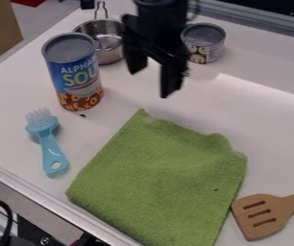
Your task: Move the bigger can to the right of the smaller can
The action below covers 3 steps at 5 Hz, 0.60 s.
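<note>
My gripper [151, 82] hangs open over the upper middle of the table, with nothing between its fingers. The bigger can [76, 79], tall with a blue and red label, stands upright at the upper left, to the left of the gripper and apart from it. The smaller can [205, 54], short with a pale label, stands upright beyond the gripper to its right; the arm passes close to its left edge in view.
A metal pot [109, 45] sits just behind the bigger can, partly hidden by it and the arm. A blue brush [49, 144] lies at the left, a green cloth [165, 180] covers the front middle, and a wooden spatula [255, 233] rests at the lower right.
</note>
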Available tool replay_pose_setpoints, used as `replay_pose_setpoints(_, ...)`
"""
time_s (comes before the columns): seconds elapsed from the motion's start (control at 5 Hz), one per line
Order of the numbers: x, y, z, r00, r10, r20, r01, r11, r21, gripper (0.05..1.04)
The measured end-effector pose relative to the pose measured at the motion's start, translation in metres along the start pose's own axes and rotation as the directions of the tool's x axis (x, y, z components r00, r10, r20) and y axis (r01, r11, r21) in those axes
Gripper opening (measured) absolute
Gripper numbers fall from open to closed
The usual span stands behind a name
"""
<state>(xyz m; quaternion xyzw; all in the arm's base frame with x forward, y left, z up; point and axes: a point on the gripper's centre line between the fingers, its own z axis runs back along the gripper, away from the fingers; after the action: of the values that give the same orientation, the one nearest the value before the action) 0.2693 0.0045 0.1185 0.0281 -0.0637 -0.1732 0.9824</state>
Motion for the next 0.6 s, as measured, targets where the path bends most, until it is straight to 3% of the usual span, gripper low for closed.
replay_pose_setpoints(0.2, -0.025, 0.039, 0.021, 0.991, -0.133, -0.026, 0.133, 0.991, -0.010, 0.999)
replay_pose_setpoints(0.4, -0.045, 0.071, 0.036, 0.984, -0.176, -0.028, 0.175, 0.984, -0.036, 0.999)
replay_pose_setpoints(0.6, -0.055, 0.089, 0.046, 0.979, -0.203, -0.023, 0.202, 0.979, -0.028, 1.000)
